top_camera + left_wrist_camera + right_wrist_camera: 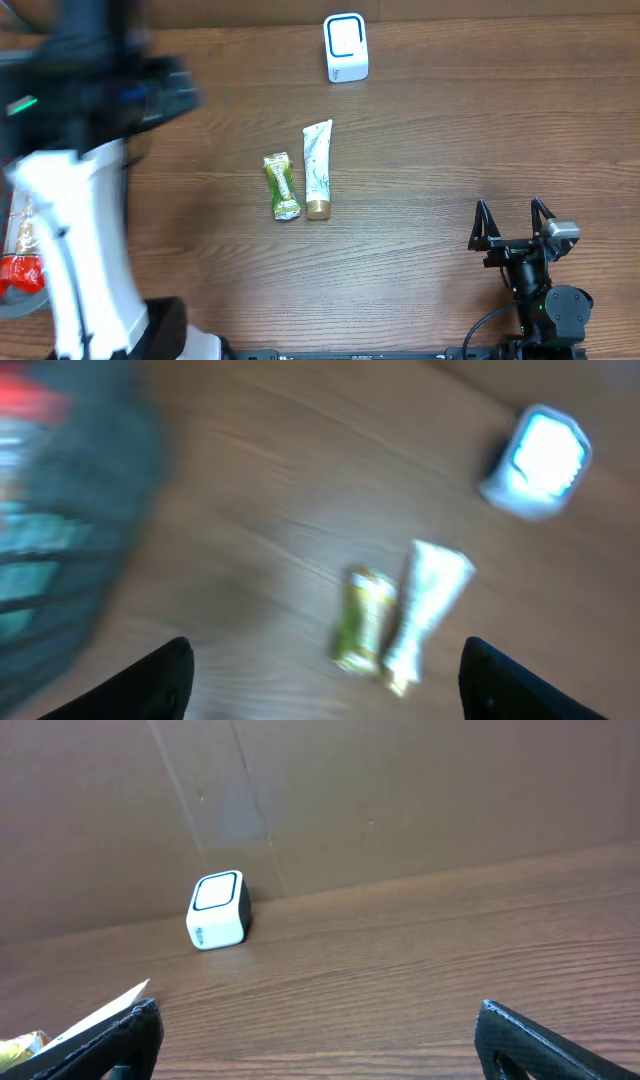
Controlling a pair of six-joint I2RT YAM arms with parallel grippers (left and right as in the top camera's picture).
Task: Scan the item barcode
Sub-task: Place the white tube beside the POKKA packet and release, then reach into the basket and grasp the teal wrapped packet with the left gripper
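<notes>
Two items lie side by side mid-table: a green snack packet (281, 186) and a white tube (318, 168) with a gold cap. The white, blue-faced scanner (345, 47) stands at the far edge. The left arm (70, 200) is a blur at the left. In its blurred wrist view the left gripper (328, 647) hangs open and empty above the table, with the packet (362, 620), tube (425, 610) and scanner (535, 460) ahead. My right gripper (510, 205) rests open at the near right, facing the scanner (217, 910), with nothing between its fingers.
A bin (20, 285) holding red-wrapped goods stands at the far left edge and shows as a teal blur (60, 530) in the left wrist view. A brown cardboard wall (400, 800) rises behind the scanner.
</notes>
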